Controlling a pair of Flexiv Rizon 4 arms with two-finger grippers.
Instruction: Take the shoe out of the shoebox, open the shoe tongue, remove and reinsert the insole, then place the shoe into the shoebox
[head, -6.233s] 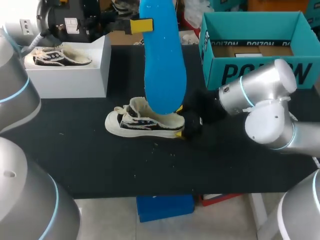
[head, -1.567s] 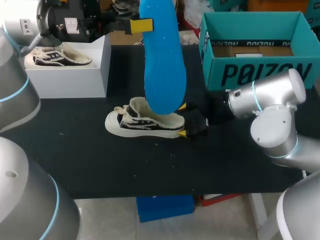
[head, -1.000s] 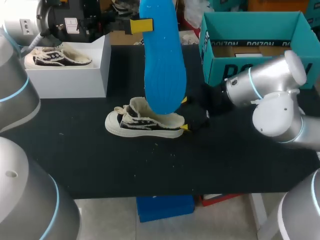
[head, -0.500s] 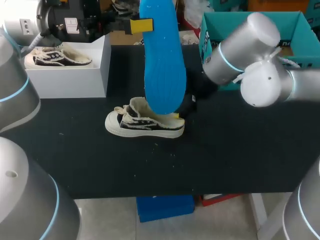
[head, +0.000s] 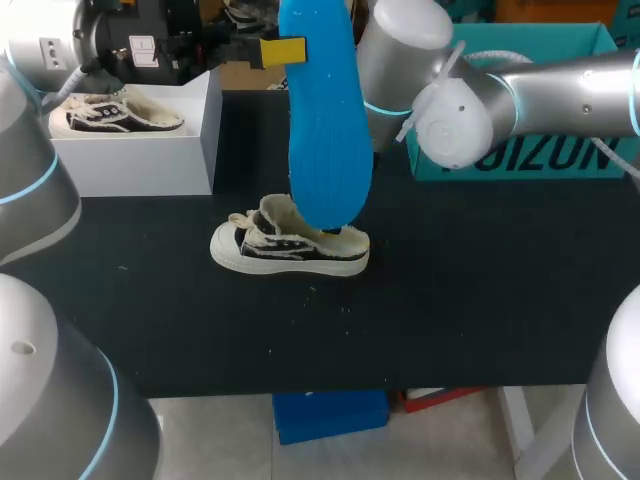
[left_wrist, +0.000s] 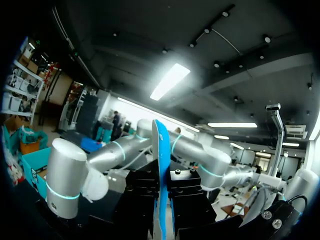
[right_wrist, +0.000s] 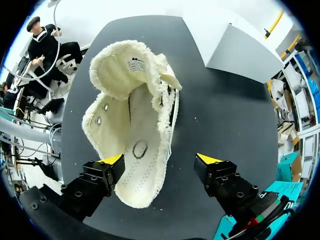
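- Shoe (head: 290, 250) lies on its sole on the black table (head: 450, 300), outside any box.
- In the right wrist view its tongue is folded forward and its mouth gapes wide, baring the pale lining inside.
- Insole (head: 328, 120), bright blue, stands upright above the shoe, with its lower end well clear of the shoe's heel opening.
- Left end effector (head: 285, 50) is clamped on the insole's upper part, high above the shoe. In the left wrist view the insole runs edge-on between the two black finger blocks.
- Right end effector (right_wrist: 160, 160) is spread wide above the shoe and grips nothing. One yellow tip is over the heel-end rim of the shoe, the other over bare table just beside the shoe.
- Right arm (head: 440, 80) reaches over the table behind the shoe, past the insole.
- Shoebox (head: 530, 158), teal, stands well apart from the shoe, behind it on the right arm's side, and is partly hidden by that arm.
- White box (head: 150, 155) stands well apart from the shoe on the other side, and a second shoe (head: 115, 113) lies in it.
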